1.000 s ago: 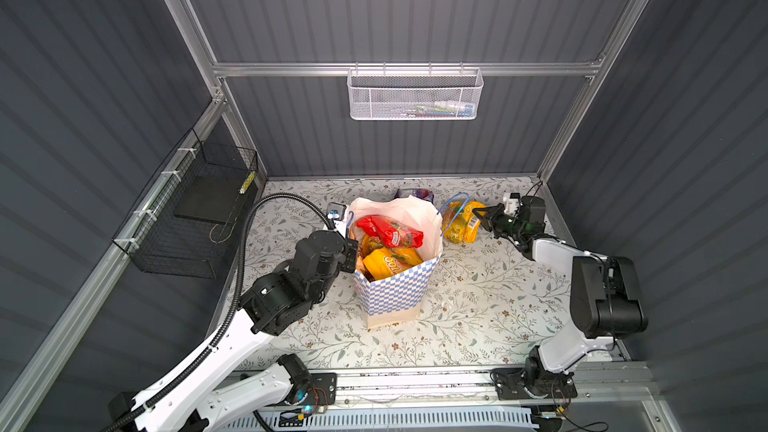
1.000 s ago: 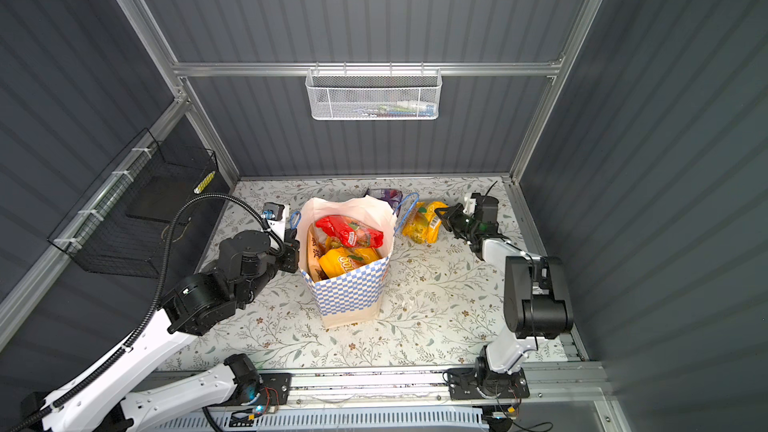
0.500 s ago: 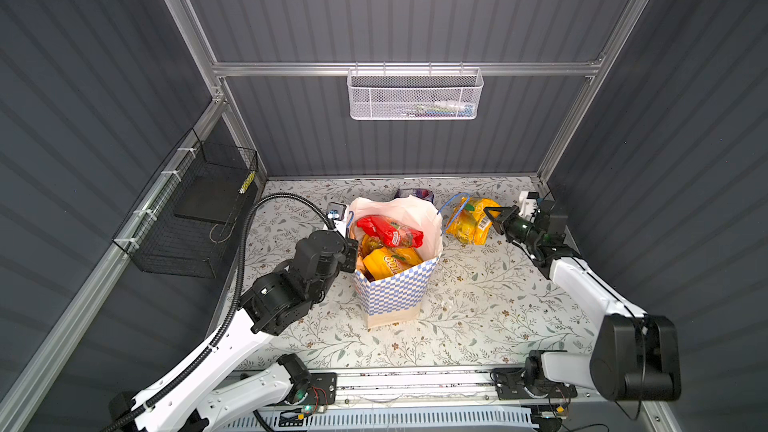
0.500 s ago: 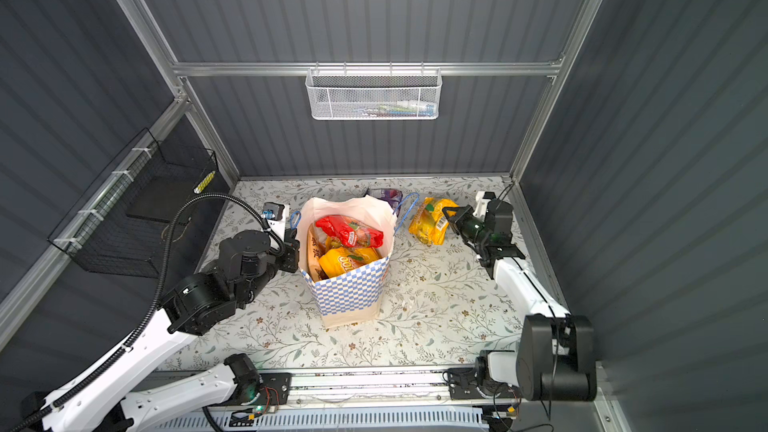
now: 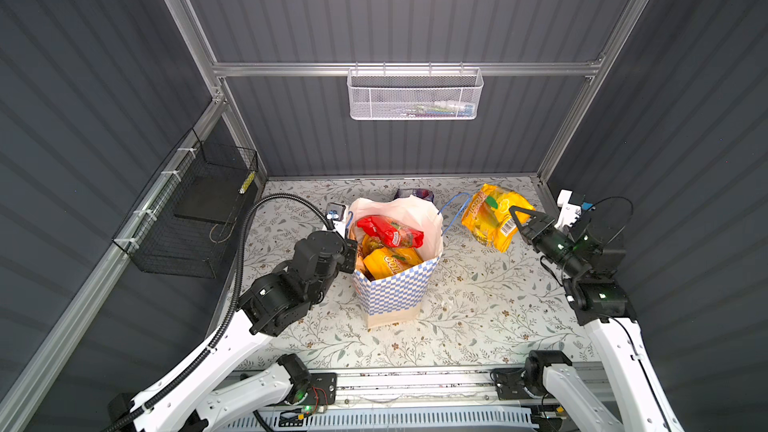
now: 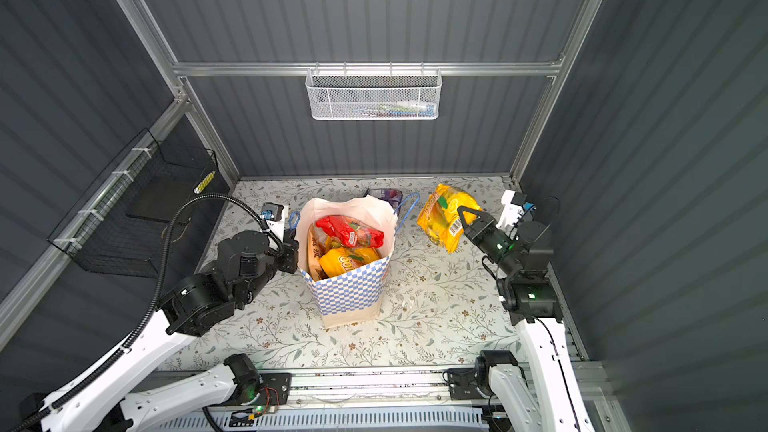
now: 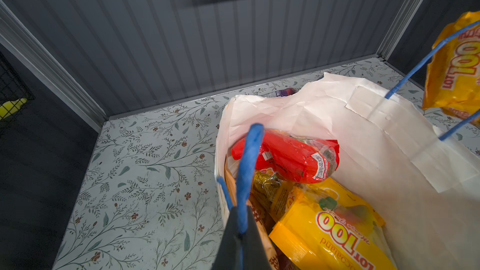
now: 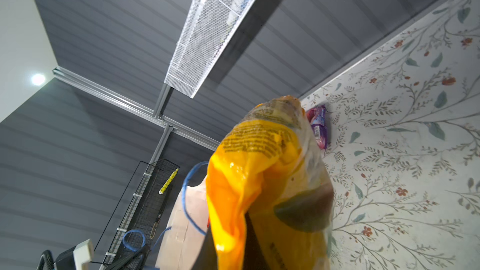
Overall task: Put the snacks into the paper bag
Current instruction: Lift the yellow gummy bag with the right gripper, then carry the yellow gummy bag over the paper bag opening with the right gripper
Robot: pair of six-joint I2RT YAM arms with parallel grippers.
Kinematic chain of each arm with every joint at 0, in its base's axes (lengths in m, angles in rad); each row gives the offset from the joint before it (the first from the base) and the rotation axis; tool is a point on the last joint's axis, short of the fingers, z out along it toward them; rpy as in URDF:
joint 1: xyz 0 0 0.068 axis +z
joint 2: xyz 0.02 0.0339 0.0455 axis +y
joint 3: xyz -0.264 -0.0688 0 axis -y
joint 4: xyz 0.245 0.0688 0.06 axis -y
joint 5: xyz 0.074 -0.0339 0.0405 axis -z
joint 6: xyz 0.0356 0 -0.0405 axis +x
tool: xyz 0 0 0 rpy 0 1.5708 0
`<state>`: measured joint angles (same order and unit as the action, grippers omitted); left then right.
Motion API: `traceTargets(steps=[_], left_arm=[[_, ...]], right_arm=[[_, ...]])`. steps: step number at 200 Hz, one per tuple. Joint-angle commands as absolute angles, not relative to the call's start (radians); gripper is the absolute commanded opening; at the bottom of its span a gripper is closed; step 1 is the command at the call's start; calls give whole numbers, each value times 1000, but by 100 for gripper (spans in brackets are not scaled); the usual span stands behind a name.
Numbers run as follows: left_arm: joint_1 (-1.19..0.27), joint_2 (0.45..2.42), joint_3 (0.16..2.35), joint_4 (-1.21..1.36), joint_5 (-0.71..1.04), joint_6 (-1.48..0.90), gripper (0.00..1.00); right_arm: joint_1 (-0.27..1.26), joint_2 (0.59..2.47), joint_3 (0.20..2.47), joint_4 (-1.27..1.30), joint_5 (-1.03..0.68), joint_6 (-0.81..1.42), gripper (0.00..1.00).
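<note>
The cream paper bag (image 5: 392, 297) (image 6: 349, 297) (image 7: 363, 131) with a blue checkered band stands open mid-table. My left gripper (image 5: 351, 254) (image 6: 293, 254) (image 7: 240, 232) is shut on its blue cord handle (image 7: 248, 167) at the bag's left rim. Inside lie a red packet (image 5: 388, 231) (image 7: 291, 157), a yellow packet (image 5: 388, 263) (image 7: 332, 229) and a pale-orange pouch (image 6: 316, 255). To the bag's right, my right gripper (image 5: 517, 218) (image 6: 465, 218) (image 8: 244, 242) is shut on a yellow-orange packet (image 5: 486, 218) (image 6: 440, 218) (image 8: 259, 177), held above the table. A purple packet (image 5: 413, 193) (image 8: 318, 125) lies behind the bag.
A white mesh basket (image 5: 413, 95) hangs on the back wall. A black wire basket (image 5: 195, 218) is fixed to the left wall. The bag's other blue handle (image 5: 451, 209) sticks out toward the held packet. The floral tabletop (image 5: 478, 305) ends at the front rail.
My right gripper has lifted the yellow-orange packet off the table and drawn it slightly to the right as the arm rose. The left gripper has kept its hold on the handle.
</note>
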<state>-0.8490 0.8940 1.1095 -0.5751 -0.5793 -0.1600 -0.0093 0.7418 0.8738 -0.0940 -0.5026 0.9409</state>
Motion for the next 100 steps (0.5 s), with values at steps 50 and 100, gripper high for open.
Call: traceTargets(steps=[50, 100], left_arm=[[-846, 890, 1124, -557, -583, -143, 0], [-845, 894, 1123, -557, -583, -141, 0]], right_arm=[[6, 688, 1143, -120, -580, 932, 0], [220, 777, 1307, -164, -531, 856, 0]])
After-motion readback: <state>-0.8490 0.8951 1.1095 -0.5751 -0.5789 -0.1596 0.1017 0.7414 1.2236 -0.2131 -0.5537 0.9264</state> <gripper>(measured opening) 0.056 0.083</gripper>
